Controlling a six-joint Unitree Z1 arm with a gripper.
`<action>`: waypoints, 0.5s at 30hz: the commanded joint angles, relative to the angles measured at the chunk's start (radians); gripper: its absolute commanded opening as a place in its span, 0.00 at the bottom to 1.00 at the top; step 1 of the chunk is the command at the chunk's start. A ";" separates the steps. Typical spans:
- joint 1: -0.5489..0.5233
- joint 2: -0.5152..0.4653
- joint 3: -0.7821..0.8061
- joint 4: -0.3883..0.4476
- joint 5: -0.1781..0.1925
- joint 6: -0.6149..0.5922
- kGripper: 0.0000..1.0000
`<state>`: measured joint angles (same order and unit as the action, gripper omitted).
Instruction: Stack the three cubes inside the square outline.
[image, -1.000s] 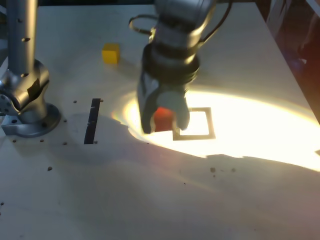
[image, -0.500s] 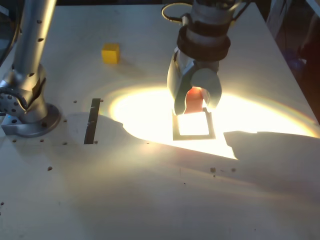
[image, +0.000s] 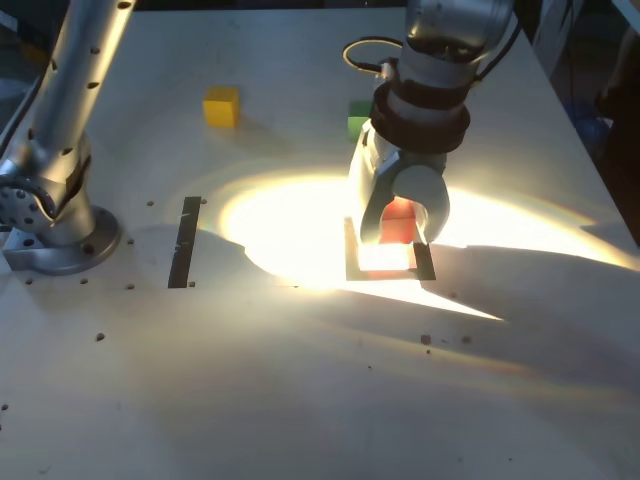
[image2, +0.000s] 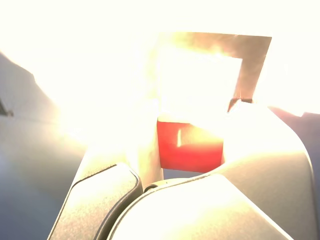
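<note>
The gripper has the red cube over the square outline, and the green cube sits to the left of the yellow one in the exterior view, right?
Not quite: the exterior view shows the green cube to the right of the yellow cube.

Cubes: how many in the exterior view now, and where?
3: yellow cube, left of the arm; green cube, partly hidden behind the gripper; red cube, between its jaws at the square outline. More could be hidden behind the arm.

High exterior view overlooks the whole tabletop; close wrist view (glare-washed) shares the outline (image: 424, 262).
</note>
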<state>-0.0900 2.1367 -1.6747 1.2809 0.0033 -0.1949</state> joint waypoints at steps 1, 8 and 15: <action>0.011 0.009 0.005 -0.006 0.003 0.024 0.23; 0.033 0.004 0.076 -0.072 0.007 0.103 0.23; 0.033 -0.001 0.106 -0.109 0.013 0.111 0.24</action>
<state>-0.0569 2.1382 -1.5710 1.1731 0.0128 -0.0861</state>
